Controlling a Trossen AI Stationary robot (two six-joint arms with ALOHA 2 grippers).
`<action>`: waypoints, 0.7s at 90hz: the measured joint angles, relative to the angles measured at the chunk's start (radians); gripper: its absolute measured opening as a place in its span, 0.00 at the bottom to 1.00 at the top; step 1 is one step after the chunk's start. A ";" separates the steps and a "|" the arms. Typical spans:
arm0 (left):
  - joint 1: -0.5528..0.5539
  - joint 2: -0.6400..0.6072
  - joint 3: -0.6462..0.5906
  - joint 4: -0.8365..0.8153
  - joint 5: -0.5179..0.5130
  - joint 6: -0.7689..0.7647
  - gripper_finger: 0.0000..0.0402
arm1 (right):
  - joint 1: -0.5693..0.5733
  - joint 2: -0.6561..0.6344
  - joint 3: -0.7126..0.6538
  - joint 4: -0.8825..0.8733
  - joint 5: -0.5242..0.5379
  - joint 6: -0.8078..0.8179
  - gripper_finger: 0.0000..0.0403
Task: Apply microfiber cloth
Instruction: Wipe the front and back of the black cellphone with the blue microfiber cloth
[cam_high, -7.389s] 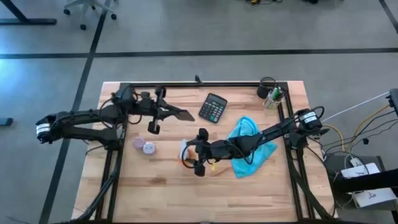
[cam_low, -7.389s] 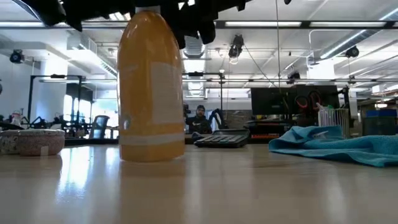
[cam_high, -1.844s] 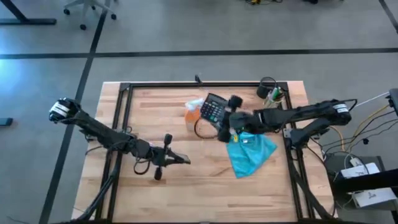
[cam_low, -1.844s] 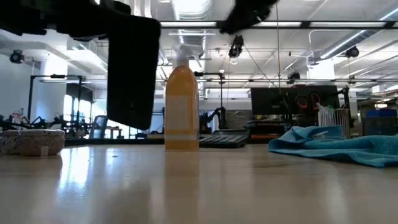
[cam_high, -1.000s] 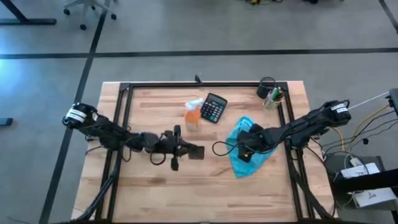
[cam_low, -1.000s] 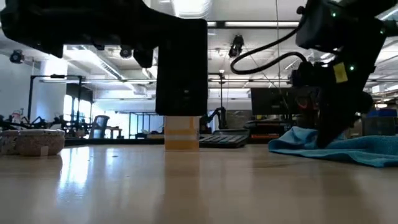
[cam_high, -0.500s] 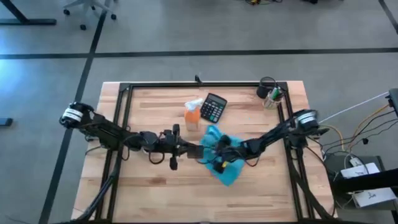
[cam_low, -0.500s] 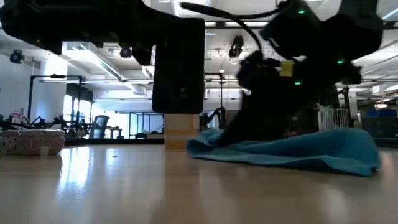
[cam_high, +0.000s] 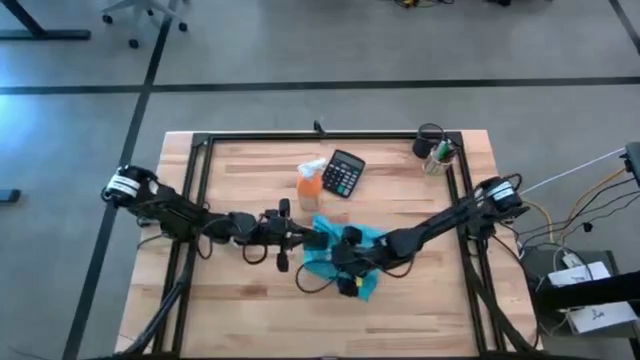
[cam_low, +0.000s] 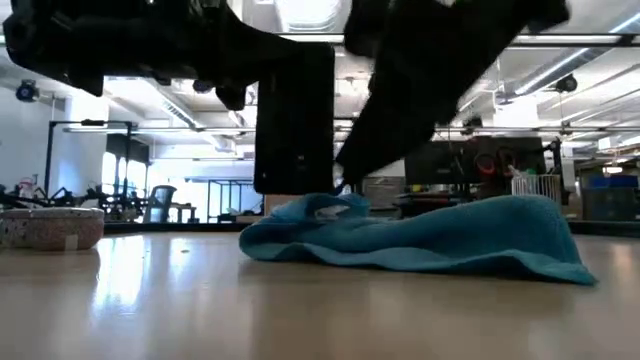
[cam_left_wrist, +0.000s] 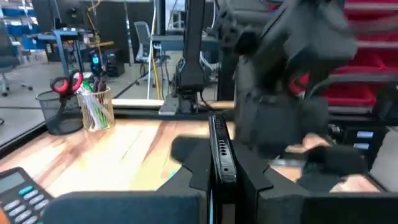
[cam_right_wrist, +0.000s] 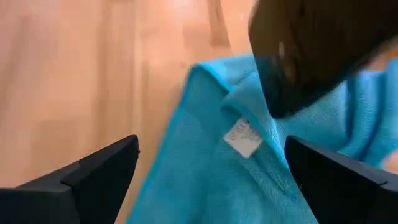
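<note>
Right over the crumpled turquoise-blue microfiber cloth (cam_high: 345, 255) sits the right gripper (cam_high: 345, 262), and in its own wrist camera the two dark fingers (cam_right_wrist: 93, 171) are spread wide with nothing pinched between them, the cloth's little white tag (cam_right_wrist: 243, 138) showing in the gap. The cloth lies bunched up on the light wooden tabletop (cam_high: 420, 300) roughly mid-table, just on the near side of the black calculator (cam_high: 343, 173), and from table level it reads as a rumpled heap (cam_low: 420, 235) flat on the wood. The left gripper (cam_high: 312, 240) comes in from the other side, touching or nearly touching the cloth's edge nearest it; its fingers are clamped on a thin flat black slab (cam_left_wrist: 219, 149) held edge-on, which in the low view hangs as a dark rectangle (cam_low: 293, 120) just above the cloth. Beside the calculator, on its left-arm side, stands an orange spray bottle with a white trigger head (cam_high: 309, 185). Well off toward the calculator's right-arm side, at the table's far corner, is a light-coloured wire pen cup with green pens in it (cam_high: 436, 153).
</note>
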 joint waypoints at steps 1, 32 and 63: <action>0.000 0.007 0.000 0.009 0.000 0.000 0.03 | 0.001 -0.008 0.000 -0.011 0.006 0.001 0.96; 0.001 0.183 0.059 0.149 0.004 0.002 0.03 | 0.019 -0.075 -0.054 -0.263 0.110 0.148 0.96; 0.001 0.191 0.039 0.129 0.004 0.002 0.03 | 0.014 0.086 -0.107 -0.031 0.107 0.183 0.96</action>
